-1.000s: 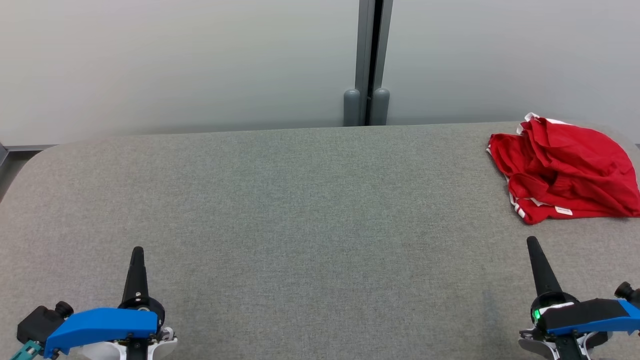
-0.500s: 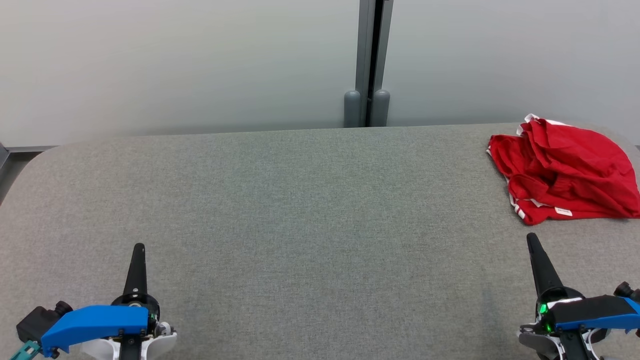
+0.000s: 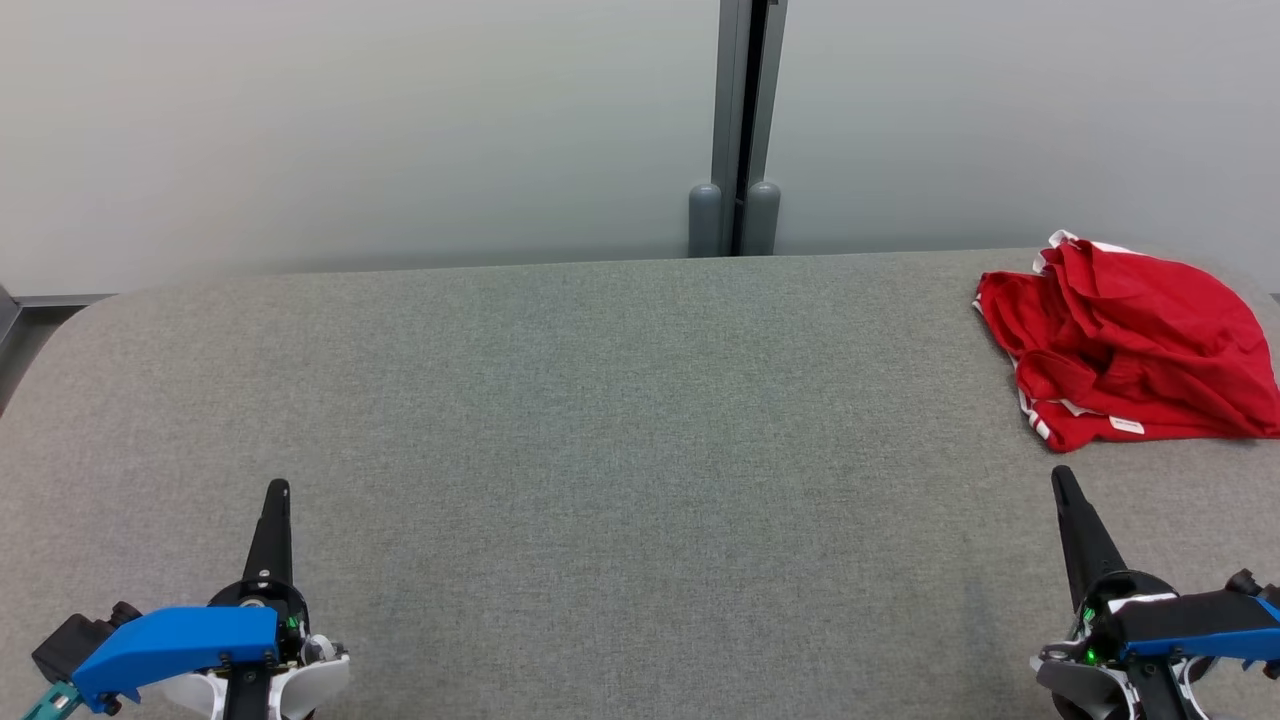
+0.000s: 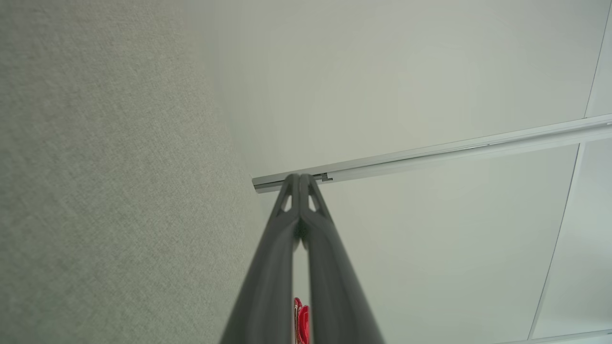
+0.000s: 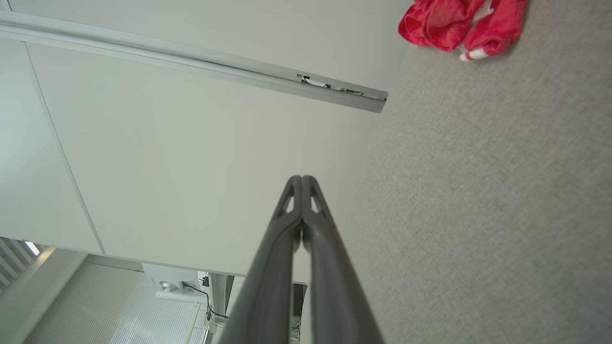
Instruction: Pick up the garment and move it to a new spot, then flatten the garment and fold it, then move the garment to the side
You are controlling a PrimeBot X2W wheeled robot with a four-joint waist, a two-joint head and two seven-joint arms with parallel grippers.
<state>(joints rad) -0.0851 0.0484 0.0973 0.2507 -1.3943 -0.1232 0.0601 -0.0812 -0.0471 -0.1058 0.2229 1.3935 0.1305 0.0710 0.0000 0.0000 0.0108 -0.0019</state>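
Crumpled red garment (image 3: 1135,350) lies upper right on the grey table (image 3: 600,430), just above the right gripper (image 3: 1060,482) (fingers pinched together, empty). The left gripper (image 3: 277,490), lower left and well apart, is likewise closed.

1. The garment (image 3: 1135,345) is bright red cloth with white trim and a small white label at one edge.
2. It lies crumpled in a loose, unfolded heap.
3. It sits near the right gripper (image 3: 1060,478), beyond its tip and slightly to its right, not touching.
4. It is well apart from the left gripper (image 3: 279,487), far to that gripper's right.
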